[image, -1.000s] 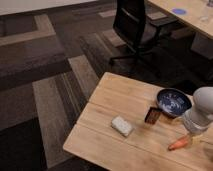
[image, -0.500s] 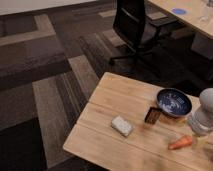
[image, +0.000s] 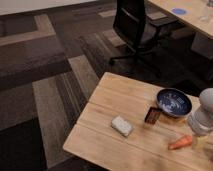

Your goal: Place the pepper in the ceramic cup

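One small shift: my arm [image: 205, 111] has edged toward the frame's right, hand [image: 199, 141] spread beside the pepper [image: 180, 142] at lower right. Nothing is gripped yet, and the cup [image: 173, 102] above it waits empty.

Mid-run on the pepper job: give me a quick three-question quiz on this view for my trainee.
1. Multiple choice: what stands closest to the ceramic cup? A the small brown box; B the whitish block; C the office chair.
2. True or false: the pepper lies on the table, outside the ceramic cup.
3. Short answer: the gripper sits at the picture's right edge under the white arm. Which task thing is it nearest?
Key: 1 A; 2 true; 3 the pepper.
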`<state>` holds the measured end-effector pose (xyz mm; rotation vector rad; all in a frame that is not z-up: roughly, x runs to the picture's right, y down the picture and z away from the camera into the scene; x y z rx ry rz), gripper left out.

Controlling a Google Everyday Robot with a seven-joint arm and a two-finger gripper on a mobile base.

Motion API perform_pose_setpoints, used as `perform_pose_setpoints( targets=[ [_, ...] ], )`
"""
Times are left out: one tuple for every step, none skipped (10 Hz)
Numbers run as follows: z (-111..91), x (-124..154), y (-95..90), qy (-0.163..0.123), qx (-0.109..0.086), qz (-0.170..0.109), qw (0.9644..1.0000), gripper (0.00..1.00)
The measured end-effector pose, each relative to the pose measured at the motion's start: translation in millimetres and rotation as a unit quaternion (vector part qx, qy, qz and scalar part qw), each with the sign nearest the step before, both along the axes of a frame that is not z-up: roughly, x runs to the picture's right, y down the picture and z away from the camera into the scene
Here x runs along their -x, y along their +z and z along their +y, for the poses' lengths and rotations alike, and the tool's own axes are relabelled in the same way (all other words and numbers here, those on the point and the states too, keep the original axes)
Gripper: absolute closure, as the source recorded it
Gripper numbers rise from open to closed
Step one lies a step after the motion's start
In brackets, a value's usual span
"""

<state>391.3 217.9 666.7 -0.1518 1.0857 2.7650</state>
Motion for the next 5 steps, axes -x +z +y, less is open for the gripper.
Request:
perform_pose_setpoints(
  targets=[
    [0.0,-0.1,-0.1,0.000,0.000,0.000,1.0000,0.35],
    [0.0,-0.1,0.0,0.000,0.000,0.000,1.0000,0.35],
    [0.1,-0.1,0.0,0.000,0.000,0.000,1.0000,0.35],
    [0.1,-0.1,0.0,0.000,0.000,0.000,1.0000,0.35],
    [2.1,-4.9,5.3,-0.011,0.005,0.003,0.9999,0.35]
  ],
)
